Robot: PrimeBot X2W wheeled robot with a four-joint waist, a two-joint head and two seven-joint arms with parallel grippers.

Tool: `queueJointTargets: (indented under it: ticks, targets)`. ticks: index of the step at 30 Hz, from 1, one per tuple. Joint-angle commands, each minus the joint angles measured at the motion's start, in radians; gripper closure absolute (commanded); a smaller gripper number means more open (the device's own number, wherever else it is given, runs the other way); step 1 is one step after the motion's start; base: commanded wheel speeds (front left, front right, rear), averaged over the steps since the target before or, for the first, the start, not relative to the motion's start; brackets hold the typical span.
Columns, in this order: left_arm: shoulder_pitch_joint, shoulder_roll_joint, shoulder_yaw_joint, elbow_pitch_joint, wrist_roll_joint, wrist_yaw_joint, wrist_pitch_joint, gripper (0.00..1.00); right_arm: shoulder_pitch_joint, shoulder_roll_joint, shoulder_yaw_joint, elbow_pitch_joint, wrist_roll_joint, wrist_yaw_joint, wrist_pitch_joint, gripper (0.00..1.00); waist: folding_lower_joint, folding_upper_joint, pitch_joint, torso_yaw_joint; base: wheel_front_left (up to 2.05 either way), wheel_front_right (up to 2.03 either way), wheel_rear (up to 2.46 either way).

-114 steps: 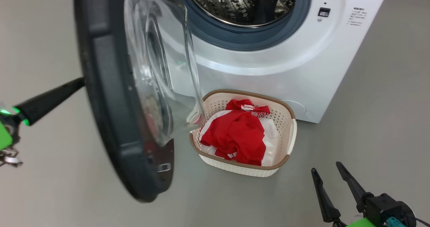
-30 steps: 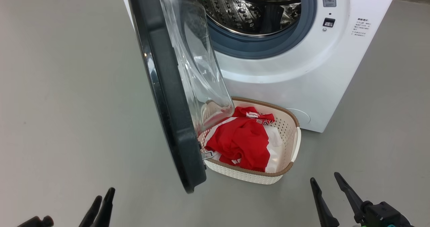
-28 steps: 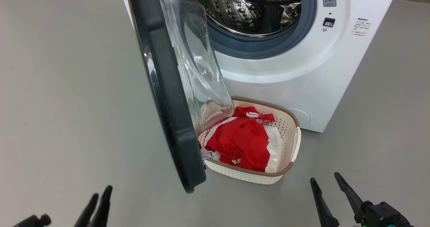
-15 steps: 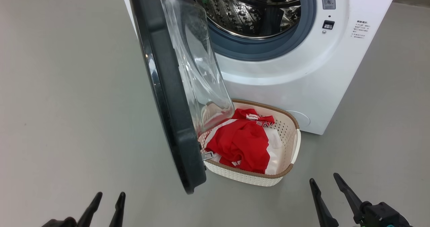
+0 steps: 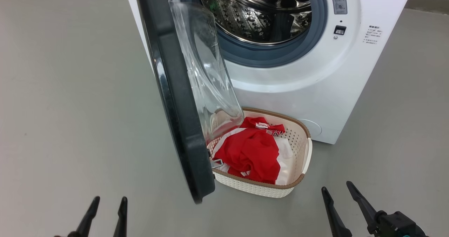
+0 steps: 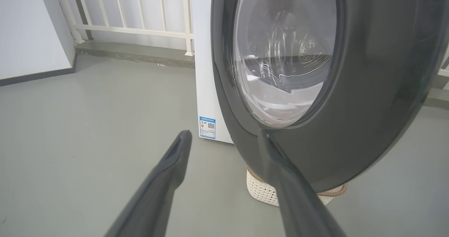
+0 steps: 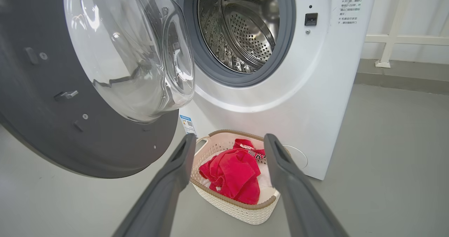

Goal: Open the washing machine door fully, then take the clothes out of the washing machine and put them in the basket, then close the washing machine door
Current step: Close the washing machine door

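Grey, bare floor (image 5: 70,107) is spread around everything. Low above it, at the near edge of the head view, the left gripper (image 5: 109,199) is held with its two dark fingers parted and nothing between them. The right gripper (image 5: 336,186) is carried the same way on the other side, jaws apart and empty. Neither is seen to touch anything; both are judged to be placed clear so that the door's swing is not blocked.

Outward from the left gripper, the washing machine door (image 5: 175,89) is found partly open. Its black rim is turned almost edge-on to the head view and its outer face is presented to the left wrist view. That face is probably what is meant to be pushed, which would explain the left arm's place on that side. The glass bowl (image 5: 207,72) is bulged toward the washing machine (image 5: 315,89), whose steel drum (image 5: 259,16) is shown bare as far as it can be looked into.

Beyond the right gripper, the basket (image 5: 252,188) is set on the floor close against the machine's front, below the opening, presumably so that garments could be dropped straight down. The clothes (image 5: 252,149) are heaped inside it, red over white. The basket's left end is overhung by the door's lower edge, so closing is judged to be the step left.
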Motion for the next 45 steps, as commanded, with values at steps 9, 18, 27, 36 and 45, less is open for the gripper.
queueJointTargets:
  ticks: [9,18,27,36,45]
  targets:
    - [-0.005,-0.008,0.044,-0.018,0.020,0.001,-0.012,0.00,-0.027,-0.010,0.024,-0.022,0.012,0.008,-0.006,0.00,0.0000,0.0000,0.004,-0.007,0.00,0.00,0.00]
    - [-0.010,-0.008,0.055,-0.021,0.020,0.001,-0.012,0.00,-0.030,-0.010,0.021,-0.022,0.009,0.008,-0.006,0.00,0.0000,0.0000,0.011,-0.008,0.00,0.00,0.00]
    - [-0.043,-0.035,0.083,-0.039,-0.127,0.001,-0.012,1.00,-0.033,-0.010,0.017,-0.024,0.013,0.008,-0.006,0.00,0.0000,0.0000,0.014,-0.006,0.00,0.00,0.00]
    - [-0.095,0.007,-0.005,-0.091,-0.861,0.001,-0.012,1.00,-0.044,-0.010,0.021,-0.024,0.017,0.008,-0.006,0.00,0.0000,0.0000,0.024,-0.017,0.00,0.00,0.00]
    - [-0.137,0.200,-0.138,-0.178,-1.248,0.001,0.048,1.00,-0.056,-0.010,0.021,-0.024,0.018,0.008,-0.006,0.00,0.0000,0.0000,0.044,-0.043,0.00,0.00,0.00]
